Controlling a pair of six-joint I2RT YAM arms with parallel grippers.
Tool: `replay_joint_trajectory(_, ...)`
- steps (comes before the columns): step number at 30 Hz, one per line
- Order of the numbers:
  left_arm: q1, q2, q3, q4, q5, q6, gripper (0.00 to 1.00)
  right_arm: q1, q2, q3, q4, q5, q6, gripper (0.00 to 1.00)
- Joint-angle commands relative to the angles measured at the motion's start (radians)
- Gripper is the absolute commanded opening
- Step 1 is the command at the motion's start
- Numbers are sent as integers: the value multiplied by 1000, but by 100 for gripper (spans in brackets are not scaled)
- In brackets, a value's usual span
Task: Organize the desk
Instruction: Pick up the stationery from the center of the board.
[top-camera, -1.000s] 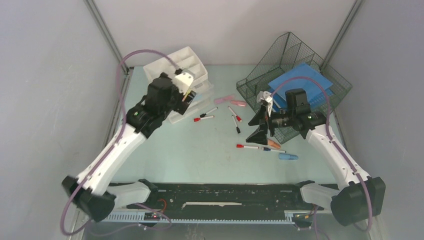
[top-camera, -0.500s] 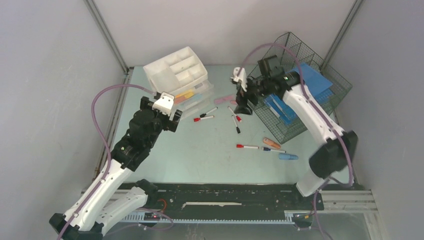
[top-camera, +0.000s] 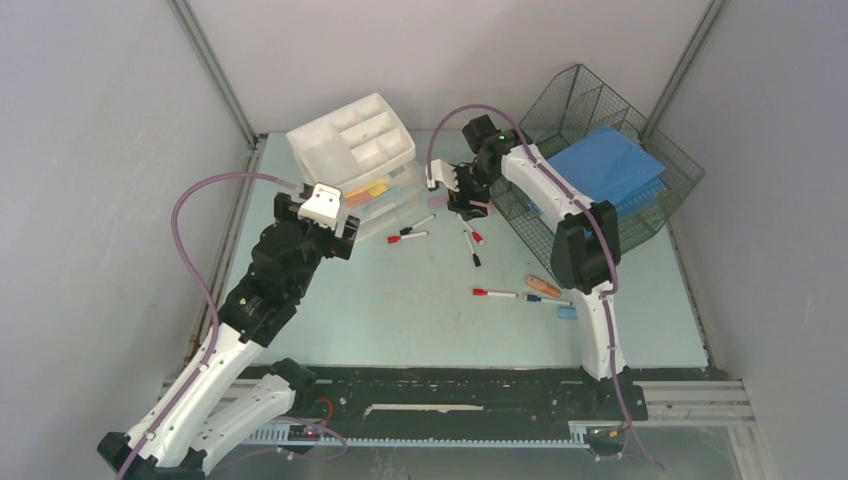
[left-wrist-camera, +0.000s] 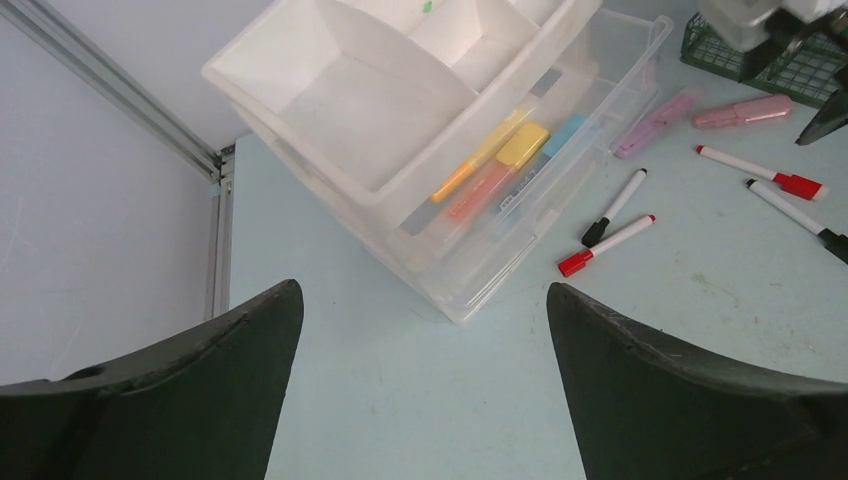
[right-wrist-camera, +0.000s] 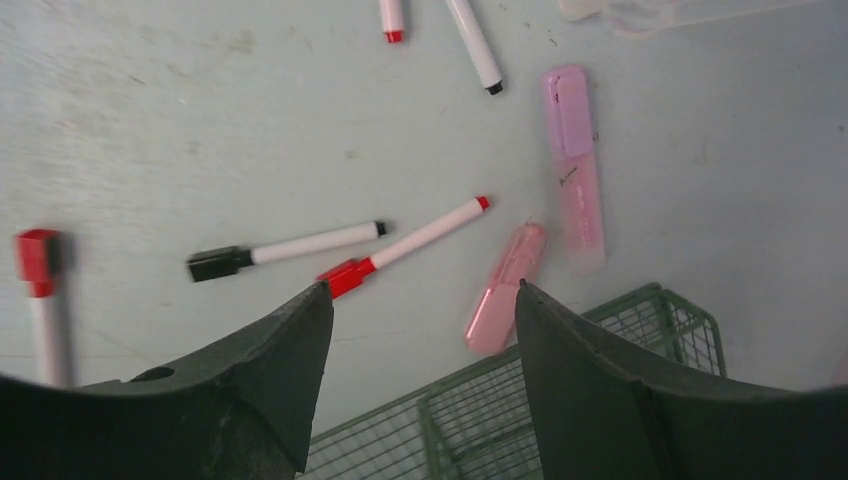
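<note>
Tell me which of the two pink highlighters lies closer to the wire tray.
The salmon-pink highlighter: its end nearly meets a side of the wire tray; the lilac highlighter lies farther out on the desk.

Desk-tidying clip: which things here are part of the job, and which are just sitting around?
Part of the job: desk, loose markers, pink highlighters, white drawer unit, wire tray.

Just there: blue sheets already in the tray, purple cables, black rail.
</note>
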Motion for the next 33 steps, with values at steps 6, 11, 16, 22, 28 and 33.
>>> replay_joint_trajectory(6, 11, -11, -5, 46, -24, -6, 100, 7, 173, 154, 131, 90, -170, 72)
replay_joint_trajectory(11, 18, -13, -5, 46, -26, -1, 100, 4, 220, 152, 241, 112, -168, 68)
replay_joint_trajectory(16, 26, -14, -5, 46, -21, 0, 100, 2, 249, 149, 275, 115, -192, 63)
replay_joint_trajectory(22, 30, -16, -7, 46, -16, 0, 100, -16, 183, 24, 430, 27, -126, 61)
replay_joint_trajectory(28, 32, -21, -7, 46, -14, 0, 100, -42, 159, 43, 365, -123, -137, 62)
replay_joint_trajectory(33, 34, -22, -8, 46, -15, 2, 100, -60, 139, 39, 347, -180, -166, 62)
